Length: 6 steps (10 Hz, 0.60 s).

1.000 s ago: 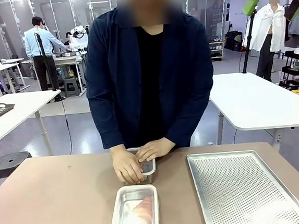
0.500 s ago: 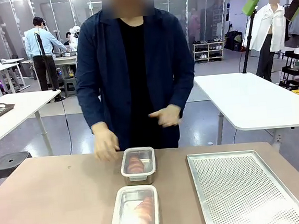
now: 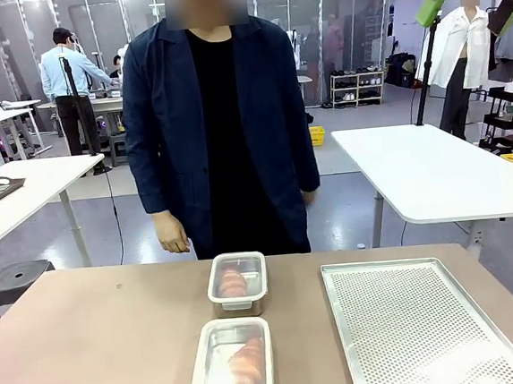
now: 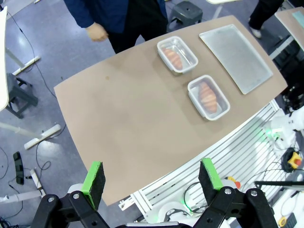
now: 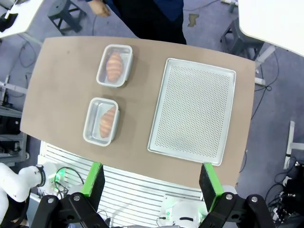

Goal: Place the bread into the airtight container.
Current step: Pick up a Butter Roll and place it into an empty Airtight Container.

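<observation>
Bread is sitting in both the upper container (image 3: 237,282) and lower container (image 3: 233,362) at center frame, so little seems left, both robot hands (image 4: 151,176) (image 5: 149,178) hanging released, empty.

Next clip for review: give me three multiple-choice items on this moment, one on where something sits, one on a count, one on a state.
1. Where is the perforated metal tray?
A. On the table's right side, beside the containers
B. Under the far container
C. In the person's hands

2. How many containers hold bread?
A. None
B. One
C. Two

3. How do both grippers stand?
A. Shut on a container
B. Open, high above the table
C. Shut on bread

Answers:
1. A: the tray lies flat to the right of both containers.
2. C: the far container and the near container each hold one piece of bread.
3. B: the left gripper and the right gripper show wide-spread green pads with nothing between them, looking down on the table.
</observation>
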Each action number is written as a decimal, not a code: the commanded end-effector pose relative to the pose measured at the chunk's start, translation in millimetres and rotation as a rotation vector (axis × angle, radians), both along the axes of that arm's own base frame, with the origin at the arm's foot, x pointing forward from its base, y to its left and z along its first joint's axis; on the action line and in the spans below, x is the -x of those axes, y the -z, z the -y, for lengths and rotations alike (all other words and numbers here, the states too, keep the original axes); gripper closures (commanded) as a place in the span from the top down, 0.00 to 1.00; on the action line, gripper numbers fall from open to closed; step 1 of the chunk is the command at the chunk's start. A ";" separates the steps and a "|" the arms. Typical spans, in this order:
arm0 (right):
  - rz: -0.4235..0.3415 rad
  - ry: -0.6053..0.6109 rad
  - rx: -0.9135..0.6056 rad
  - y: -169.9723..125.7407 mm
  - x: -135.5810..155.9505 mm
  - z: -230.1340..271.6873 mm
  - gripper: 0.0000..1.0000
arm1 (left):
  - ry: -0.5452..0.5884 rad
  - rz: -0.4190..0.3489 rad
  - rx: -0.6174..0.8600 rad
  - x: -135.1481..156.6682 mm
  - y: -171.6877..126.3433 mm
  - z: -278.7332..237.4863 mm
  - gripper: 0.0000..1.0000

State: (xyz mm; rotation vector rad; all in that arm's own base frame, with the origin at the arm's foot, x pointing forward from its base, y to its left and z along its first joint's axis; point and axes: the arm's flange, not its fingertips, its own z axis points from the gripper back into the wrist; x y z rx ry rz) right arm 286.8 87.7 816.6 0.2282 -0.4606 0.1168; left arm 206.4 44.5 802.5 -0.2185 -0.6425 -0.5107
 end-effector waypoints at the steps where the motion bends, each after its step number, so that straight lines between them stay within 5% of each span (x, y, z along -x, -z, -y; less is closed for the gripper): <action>1: -0.005 -0.012 -0.005 -0.9 1.4 0.1 1.00 | 0.013 -0.006 -0.001 0.9 -2.4 1.0 1.00; 6: -0.005 -0.012 -0.005 -0.9 1.4 0.1 1.00 | 0.013 -0.006 -0.001 0.9 -2.4 1.0 1.00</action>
